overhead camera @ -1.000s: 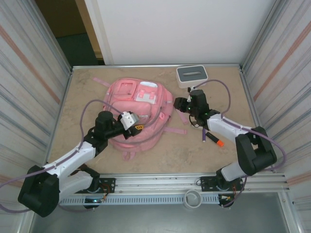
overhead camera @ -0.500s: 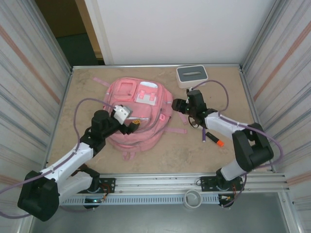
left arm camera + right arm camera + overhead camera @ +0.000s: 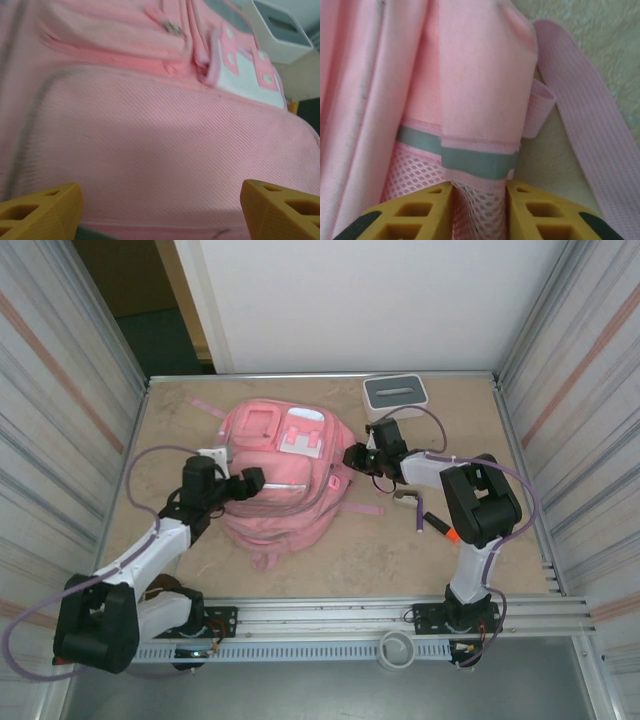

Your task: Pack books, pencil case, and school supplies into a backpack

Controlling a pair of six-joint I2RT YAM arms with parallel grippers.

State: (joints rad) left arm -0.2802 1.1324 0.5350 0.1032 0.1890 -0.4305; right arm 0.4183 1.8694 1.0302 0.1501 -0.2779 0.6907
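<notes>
Backpack [image 3: 290,520] lies flat on the table [image 3: 480,440], left of centre, front pockets up; it is the largest item. Left gripper [image 3: 255,480] sits over the backpack's left flank. In the left wrist view its fingers [image 3: 42,210] stand far apart with nothing between them, just above the ribbed pink panel of the backpack [image 3: 160,135]. Right gripper [image 3: 350,457] is at the backpack's right edge. In the right wrist view its fingers [image 3: 415,215] are drawn close, with pink mesh and a grey band of the backpack [image 3: 470,100] pinched between them. A loose pink strap [image 3: 585,125] runs over the bare table [image 3: 600,40] just beside that grip, and in the top view it trails rightward [image 3: 362,509]. White box with grey slotted top [image 3: 395,395] stands at the far edge, just behind the right gripper; its corner shows past the backpack in the left wrist view [image 3: 282,30]. On the table right of the backpack, near the right arm, lie a small beige piece [image 3: 405,496], a dark purple pen [image 3: 418,516] and an orange-tipped marker [image 3: 441,528], all outside the backpack.
</notes>
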